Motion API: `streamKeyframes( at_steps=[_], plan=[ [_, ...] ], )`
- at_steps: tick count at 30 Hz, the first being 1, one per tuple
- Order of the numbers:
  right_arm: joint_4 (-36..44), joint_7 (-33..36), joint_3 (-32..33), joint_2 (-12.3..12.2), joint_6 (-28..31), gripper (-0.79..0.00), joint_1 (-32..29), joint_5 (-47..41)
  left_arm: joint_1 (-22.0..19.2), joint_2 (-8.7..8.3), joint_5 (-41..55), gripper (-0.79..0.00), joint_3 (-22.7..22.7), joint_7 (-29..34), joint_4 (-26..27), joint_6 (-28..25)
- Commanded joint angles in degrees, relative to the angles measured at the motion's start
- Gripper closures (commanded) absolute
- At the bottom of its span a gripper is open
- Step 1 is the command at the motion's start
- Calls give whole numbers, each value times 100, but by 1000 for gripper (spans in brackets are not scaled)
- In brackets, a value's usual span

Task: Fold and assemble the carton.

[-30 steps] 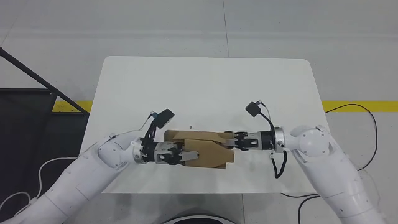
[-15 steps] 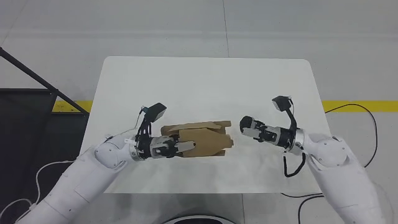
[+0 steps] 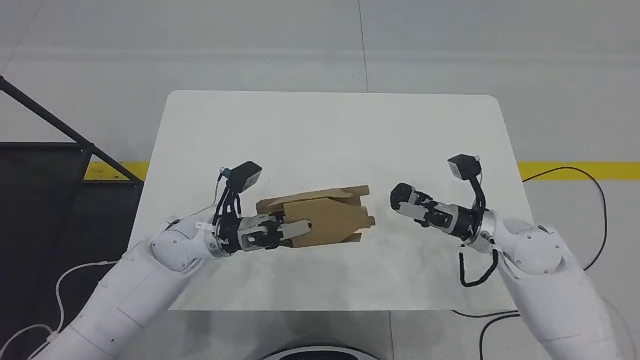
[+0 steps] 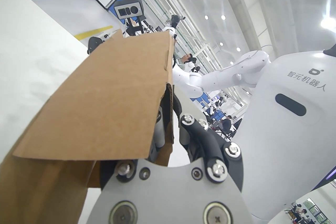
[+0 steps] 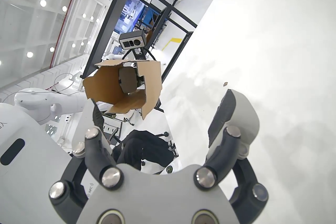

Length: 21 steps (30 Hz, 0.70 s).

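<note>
Top view: brown corrugated carton (image 3: pixel 325 218), a partly opened tube with loose end flaps, sits over front part of smooth white table (image 3: pixel 400 130). Left gripper (image 3: pixel 293 230) pinches carton wall. Right gripper (image 3: pixel 398 199) near carton, not touching, fingers spread.

Brown corrugated carton (image 3: pixel 315 220), plain, partly opened into a squashed tube. Sits just toward 7 o'clock from the middle of the table (image 3: pixel 400 140), long axis running from 9 to 3 o'clock, slightly skewed. Pinched by one wall at the 9 o'clock end in the left gripper (image 3: pixel 288 230), one finger inside the tube. Gapes at the 3 o'clock end, flaps unfolded and splayed outward, hollow interior visible from that side. Unclear whether resting on the tabletop or raised above it.
</note>
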<state>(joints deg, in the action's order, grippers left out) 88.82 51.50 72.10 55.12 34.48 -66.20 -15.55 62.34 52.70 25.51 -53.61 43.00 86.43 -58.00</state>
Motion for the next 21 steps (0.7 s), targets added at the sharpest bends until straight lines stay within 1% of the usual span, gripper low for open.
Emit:
streamKeyframes(
  at_steps=[1,3,5,8,14,21],
  plan=[
    [49,-90,0,4,-17,-785,-27,56,21,5,-7,0,10,-32,26,56],
    [182,-215,16,7,182,-785,-87,204,59,22,133,0,107,68,108,41],
    [243,-307,76,2,437,-785,-155,347,41,29,603,0,221,328,62,0],
    [335,-446,192,-10,781,-785,-258,540,-97,3,1063,0,397,509,56,181],
    [546,-648,414,-40,1209,-785,-410,1116,-322,-122,1469,0,650,741,29,411],
    [1061,-987,699,-71,1497,-785,-643,2207,-547,-290,1602,0,903,1018,61,688]
  ],
)
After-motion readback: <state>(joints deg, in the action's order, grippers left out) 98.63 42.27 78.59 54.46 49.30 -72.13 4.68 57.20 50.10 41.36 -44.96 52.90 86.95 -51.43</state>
